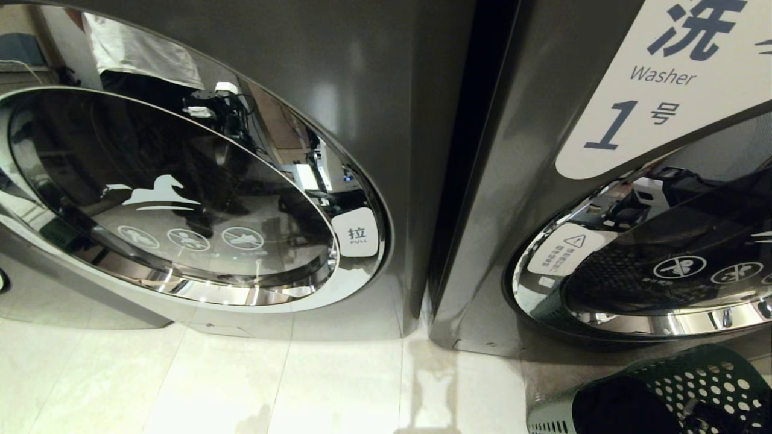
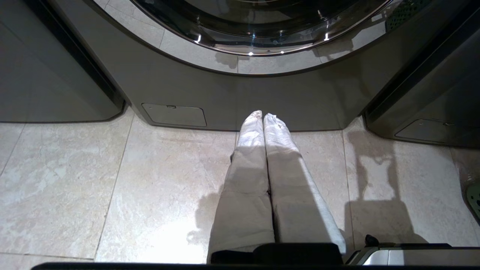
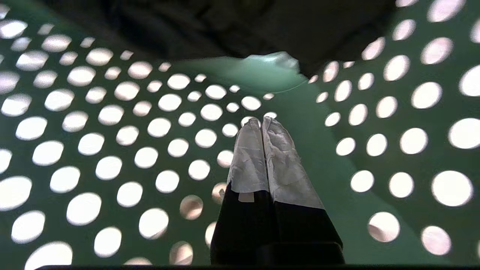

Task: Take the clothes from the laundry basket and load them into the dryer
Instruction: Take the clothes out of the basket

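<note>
The green perforated laundry basket [image 1: 705, 374] stands on the floor at the lower right, with dark clothes [image 1: 615, 404] inside it. My right gripper [image 3: 261, 120] is down inside the basket [image 3: 311, 127], shut with nothing between its white-wrapped fingers. It is a short way from the dark clothes [image 3: 225, 26]. The dryer [image 1: 392, 90] is the grey machine on the left, and its round glass door [image 1: 181, 199] with a PULL tab [image 1: 357, 232] is closed. My left gripper [image 2: 263, 116] hangs parked and shut above the floor in front of a machine base [image 2: 262, 101].
A second grey machine [image 1: 518, 181] labelled Washer 1 stands right of the dryer, just behind the basket. Pale floor tiles [image 1: 241, 386] stretch in front of both. A person in a white shirt [image 1: 139, 54] is reflected in the dryer door.
</note>
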